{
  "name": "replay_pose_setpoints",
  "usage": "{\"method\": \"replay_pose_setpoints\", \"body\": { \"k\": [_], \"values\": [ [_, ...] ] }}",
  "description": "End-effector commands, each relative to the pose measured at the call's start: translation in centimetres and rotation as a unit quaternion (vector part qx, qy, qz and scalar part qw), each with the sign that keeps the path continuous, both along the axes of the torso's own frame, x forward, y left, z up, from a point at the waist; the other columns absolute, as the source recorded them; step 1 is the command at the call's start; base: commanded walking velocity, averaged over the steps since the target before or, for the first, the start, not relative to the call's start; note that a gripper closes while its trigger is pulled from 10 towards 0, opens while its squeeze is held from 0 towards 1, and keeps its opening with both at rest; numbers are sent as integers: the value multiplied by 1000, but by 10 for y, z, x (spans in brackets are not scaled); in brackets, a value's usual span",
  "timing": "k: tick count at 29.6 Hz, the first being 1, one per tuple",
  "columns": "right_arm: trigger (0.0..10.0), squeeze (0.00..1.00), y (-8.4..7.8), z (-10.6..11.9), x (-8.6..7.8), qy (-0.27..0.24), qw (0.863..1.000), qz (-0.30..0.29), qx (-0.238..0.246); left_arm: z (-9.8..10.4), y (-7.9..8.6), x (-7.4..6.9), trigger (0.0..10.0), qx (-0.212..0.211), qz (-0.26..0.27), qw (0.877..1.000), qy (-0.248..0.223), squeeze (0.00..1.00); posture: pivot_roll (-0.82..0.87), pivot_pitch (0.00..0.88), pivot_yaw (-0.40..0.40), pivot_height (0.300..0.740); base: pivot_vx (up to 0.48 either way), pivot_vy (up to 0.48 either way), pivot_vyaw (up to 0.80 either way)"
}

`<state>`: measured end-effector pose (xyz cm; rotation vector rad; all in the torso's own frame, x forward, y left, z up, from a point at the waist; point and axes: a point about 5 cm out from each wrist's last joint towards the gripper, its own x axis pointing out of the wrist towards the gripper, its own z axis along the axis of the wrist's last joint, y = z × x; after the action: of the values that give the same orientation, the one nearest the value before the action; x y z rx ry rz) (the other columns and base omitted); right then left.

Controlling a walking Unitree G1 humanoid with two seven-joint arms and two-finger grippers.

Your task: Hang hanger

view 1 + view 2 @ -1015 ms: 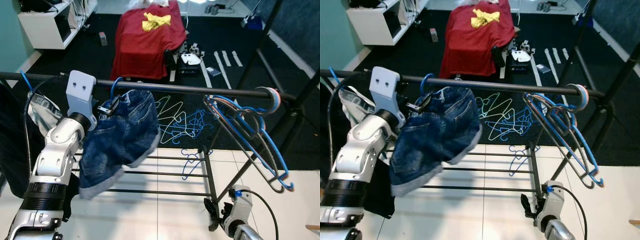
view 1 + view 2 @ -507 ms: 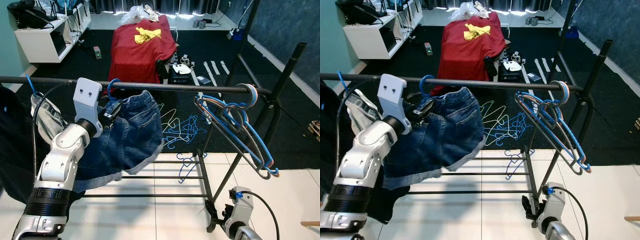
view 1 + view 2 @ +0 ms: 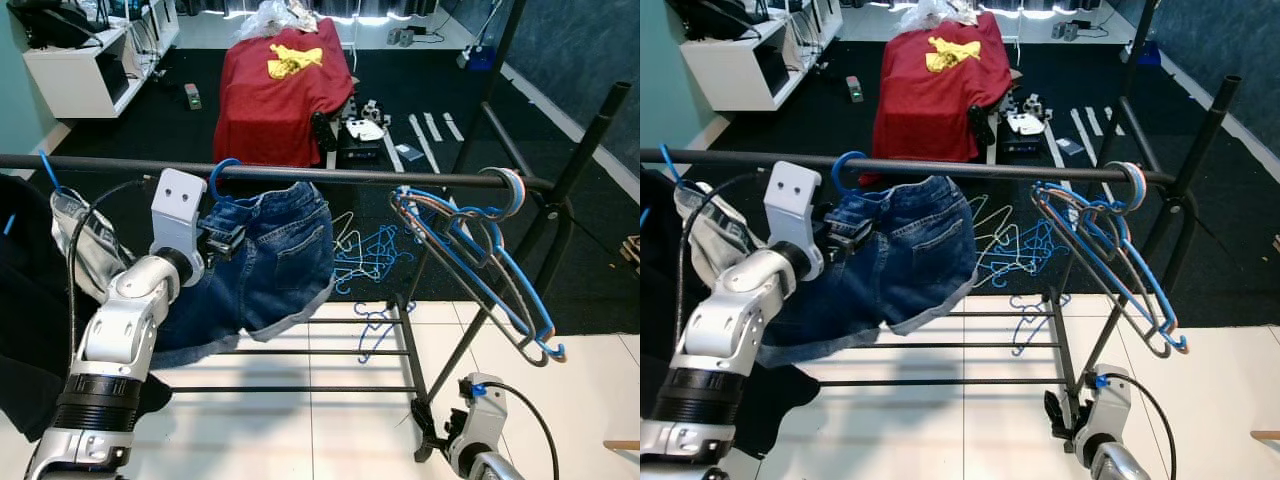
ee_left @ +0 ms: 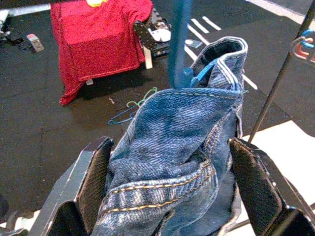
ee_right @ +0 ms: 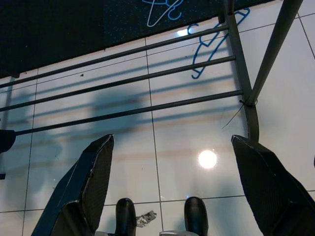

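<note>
We hold our left tool (image 3: 222, 243) up just under the black rail (image 3: 330, 176), its two fingers spread wide on either side of the waistband of the denim shorts (image 3: 268, 265) without pinching it, while the shorts hang from a blue hanger (image 3: 224, 172) whose hook sits over the rail. Further right on the same rail, a bunch of bare blue and grey hangers (image 3: 478, 255) hangs tilted, and more loose hangers (image 3: 368, 252) lie on the dark carpet behind the rack, near a red cloth (image 3: 273, 85). Our right tool (image 5: 167, 196) hangs low with its fingers wide apart and nothing between them, above the white tiled floor (image 5: 187, 132) beside the rack's lower bars.
</note>
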<state>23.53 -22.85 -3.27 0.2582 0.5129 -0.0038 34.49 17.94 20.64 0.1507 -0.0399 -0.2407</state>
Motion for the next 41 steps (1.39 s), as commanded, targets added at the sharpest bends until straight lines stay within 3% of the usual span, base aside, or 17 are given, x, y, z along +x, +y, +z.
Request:
{"method": "replay_pose_setpoints", "body": {
  "k": [1,3,4,6,7,17,26,30,35,36,37,38,41],
  "values": [
    [10000,0,1,-6,-8,15,1000,-7,6,-7,-3,1,10000,3,-9,1000,22,0,-50,125,12,740,0,0,0],
    [10000,0,1,-7,-8,16,1000,-7,6,-11,-4,0,10000,5,-20,999,38,0,-49,122,14,740,0,0,0],
    [10000,0,1,-7,-8,16,1000,-7,6,-12,-5,-1,4157,8,-30,999,42,0,-49,120,14,740,0,0,0],
    [10000,0,1,-7,-9,16,1000,-7,6,-13,-5,-2,4157,10,-36,998,44,0,-49,120,14,740,0,0,0],
    [10000,0,1,-7,-9,16,1000,-7,6,-13,-6,-2,0,10,-44,998,47,0,-50,118,14,740,0,0,0],
    [10000,0,1,-7,-9,18,1000,-8,5,-19,-13,-7,0,11,-88,994,61,0,-49,113,14,740,0,0,0],
    [10000,0,0,-7,-9,17,1000,-9,4,-9,-12,-14,0,-38,-148,987,45,0,-52,119,15,740,0,0,0],
    [10000,0,0,-7,-9,17,1000,-10,4,10,4,-15,0,-49,-156,986,13,0,-52,121,16,740,0,0,0],
    [10000,0,0,-7,-9,17,1000,-11,4,18,9,-17,0,-55,-164,985,2,0,-52,121,16,740,0,0,0],
    [10000,0,0,-7,-9,16,1000,-12,3,30,20,-20,0,-58,-172,983,-17,0,-49,122,14,740,0,0,0],
    [10000,0,0,-7,-8,16,1000,-11,3,40,31,-23,588,-52,-179,982,-33,0,-48,122,13,740,0,0,0],
    [10000,0,0,-6,-8,16,1000,-11,3,45,39,-30,2863,-37,-197,979,-40,0,-48,122,13,740,0,0,0],
    [10000,0,-1,-6,-8,16,1000,-11,3,47,44,-34,2863,-25,-211,976,-42,0,-48,122,13,740,0,0,0]
  ]
}}
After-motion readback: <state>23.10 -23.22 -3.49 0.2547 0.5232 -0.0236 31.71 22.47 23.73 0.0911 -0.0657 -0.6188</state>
